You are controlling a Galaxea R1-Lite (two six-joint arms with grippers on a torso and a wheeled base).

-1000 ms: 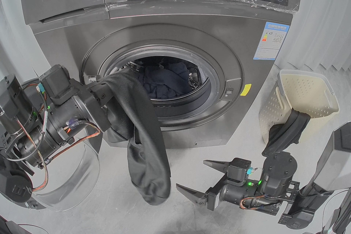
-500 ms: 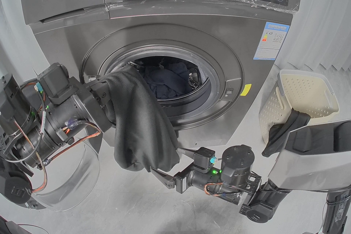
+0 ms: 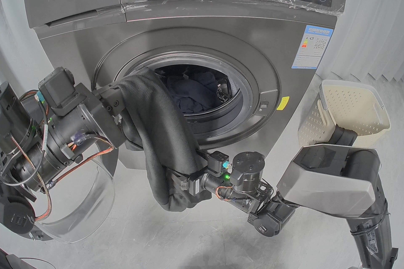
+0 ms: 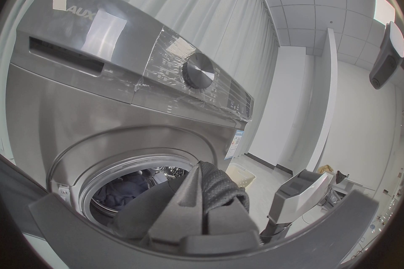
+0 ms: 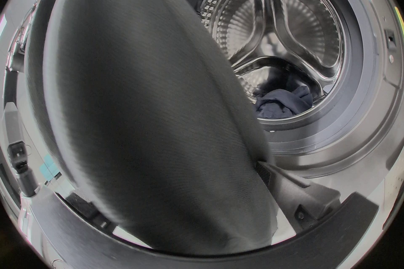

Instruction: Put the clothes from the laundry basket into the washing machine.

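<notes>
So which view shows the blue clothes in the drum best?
The right wrist view: it looks straight into the drum, with the blue clothes lying at its bottom. The head view shows them from farther off, beside the dark garment; the left wrist view shows just a part.

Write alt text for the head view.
The left gripper holds a dark garment at the open mouth of the washing machine, while the right gripper meets its hanging lower end. A cream laundry basket stands to the right.
</notes>
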